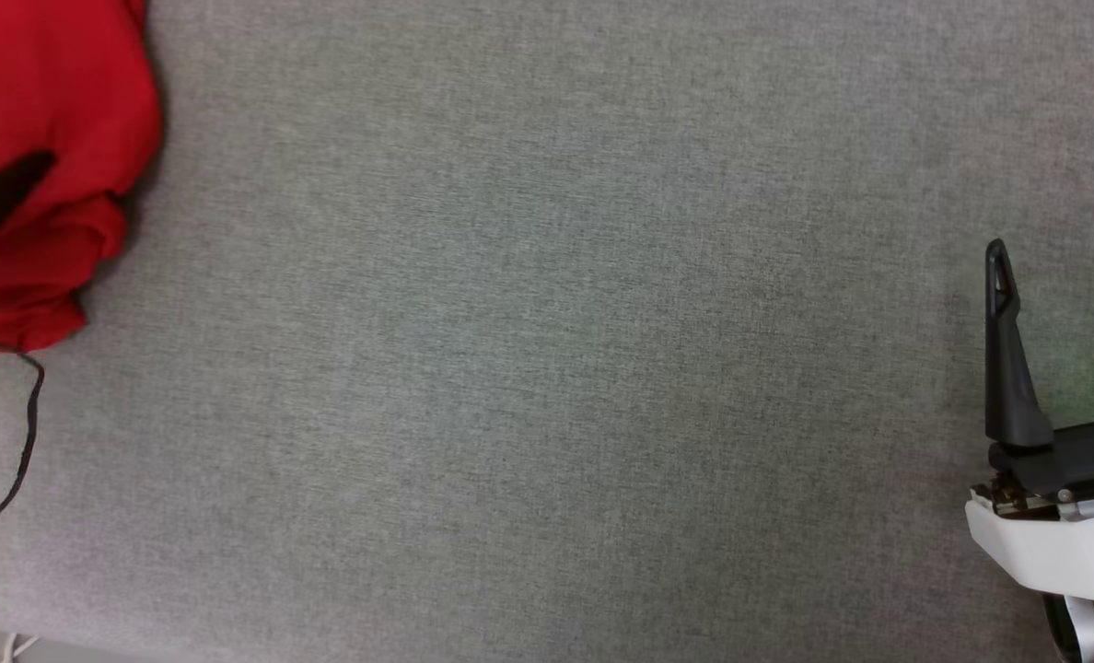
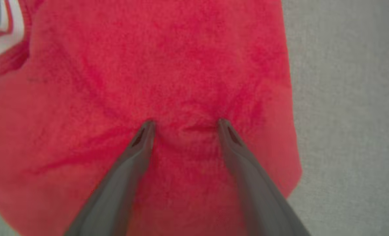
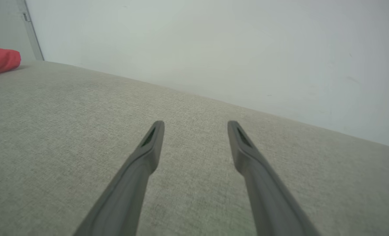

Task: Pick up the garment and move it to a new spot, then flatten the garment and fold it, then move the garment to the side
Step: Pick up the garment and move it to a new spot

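Garment (image 1: 50, 101), ten o'clock: plain red; trim (image 2: 3, 36) striped red and white. Surface (image 1: 547, 368): mottled grey weave. Right gripper (image 1: 1060, 238), four o'clock: black fingers (image 1: 1007, 368), white casing (image 1: 1044, 543).

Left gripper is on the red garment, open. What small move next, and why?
Probably close the left gripper: its open fingertips press into the garment, with cloth bunched between them, ready to pinch and lift.

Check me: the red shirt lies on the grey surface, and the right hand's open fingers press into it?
Wrong hand: the left hand presses its open fingers into the red shirt; the left wrist view shows it.
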`<state>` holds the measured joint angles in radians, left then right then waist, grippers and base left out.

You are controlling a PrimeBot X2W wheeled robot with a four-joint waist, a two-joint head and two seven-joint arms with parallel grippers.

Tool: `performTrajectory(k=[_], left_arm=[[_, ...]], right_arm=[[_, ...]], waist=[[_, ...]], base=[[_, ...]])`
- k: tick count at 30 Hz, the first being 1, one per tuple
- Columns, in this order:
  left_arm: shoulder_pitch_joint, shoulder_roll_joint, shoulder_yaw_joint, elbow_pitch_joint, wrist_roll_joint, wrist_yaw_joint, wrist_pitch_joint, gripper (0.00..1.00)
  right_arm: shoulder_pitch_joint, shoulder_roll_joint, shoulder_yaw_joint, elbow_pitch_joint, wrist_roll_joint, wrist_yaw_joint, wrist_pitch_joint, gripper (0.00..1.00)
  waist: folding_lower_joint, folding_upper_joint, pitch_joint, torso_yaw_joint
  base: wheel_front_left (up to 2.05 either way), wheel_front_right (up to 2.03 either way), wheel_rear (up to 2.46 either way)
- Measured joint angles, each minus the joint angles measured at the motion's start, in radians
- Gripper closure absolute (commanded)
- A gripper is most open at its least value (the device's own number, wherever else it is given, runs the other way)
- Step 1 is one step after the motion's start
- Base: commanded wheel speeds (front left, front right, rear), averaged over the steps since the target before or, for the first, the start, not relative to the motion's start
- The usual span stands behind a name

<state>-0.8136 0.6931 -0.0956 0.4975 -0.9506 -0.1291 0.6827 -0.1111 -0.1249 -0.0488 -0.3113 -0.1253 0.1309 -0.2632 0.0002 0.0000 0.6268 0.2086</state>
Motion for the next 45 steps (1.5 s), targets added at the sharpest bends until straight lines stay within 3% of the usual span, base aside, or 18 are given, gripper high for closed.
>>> performTrajectory(k=[4,9,10,11,18,22,29,35,45], left_arm=[[-0.004,0.035,-0.056,0.037,-0.022,0.000,0.093,0.00],[-0.036,0.042,-0.116,0.071,-0.024,0.000,0.128,0.00],[-0.042,0.044,-0.127,0.076,-0.023,0.000,0.128,0.78],[-0.049,0.043,-0.134,0.083,-0.028,0.000,0.130,1.00],[-0.084,0.062,-0.173,0.052,-0.052,0.000,0.039,1.00],[-0.118,0.108,-0.223,-0.037,-0.057,0.000,-0.006,1.00],[-0.211,0.123,-0.314,-0.205,-0.102,0.000,-0.037,1.00],[-0.323,0.085,-0.429,-0.333,-0.096,0.000,-0.034,1.00],[-0.407,-0.007,-0.642,-0.492,-0.072,0.000,-0.026,1.00]], right_arm=[[-0.005,-0.005,0.006,-0.005,-0.003,0.000,0.000,0.00],[-0.007,-0.003,0.010,-0.003,-0.005,0.000,0.000,0.00],[-0.008,-0.002,0.012,-0.002,-0.005,0.000,0.000,0.00],[-0.008,-0.001,0.014,0.000,-0.005,0.000,0.000,0.00],[-0.009,0.016,0.021,0.026,0.011,0.000,0.000,0.00],[-0.003,0.030,0.029,0.052,0.023,0.000,0.000,0.00],[0.015,0.052,0.052,0.086,0.036,0.000,0.000,0.00],[0.032,0.065,0.064,0.104,0.043,0.000,0.000,0.00],[0.049,0.072,0.060,0.111,0.083,0.000,0.000,0.00]], waist=[[-0.0001,0.0000,0.020,-0.014],[-0.0001,0.0000,0.033,-0.026],[-0.0001,0.0000,0.032,-0.027],[-0.0001,0.0000,0.030,-0.027],[-0.0001,0.0000,-0.021,-0.020],[-0.0002,0.0000,-0.078,-0.016],[-0.0002,0.0000,-0.193,-0.015],[-0.0003,0.0000,-0.269,-0.039],[-0.0004,0.0000,-0.320,-0.154]], base=[[0.00,0.00,0.00],[0.00,0.00,0.00],[0.00,0.00,0.00],[0.00,0.00,0.00],[0.00,0.00,0.00],[0.00,0.00,0.00],[0.00,0.00,0.00],[0.00,0.00,0.00],[0.00,0.00,0.00]])
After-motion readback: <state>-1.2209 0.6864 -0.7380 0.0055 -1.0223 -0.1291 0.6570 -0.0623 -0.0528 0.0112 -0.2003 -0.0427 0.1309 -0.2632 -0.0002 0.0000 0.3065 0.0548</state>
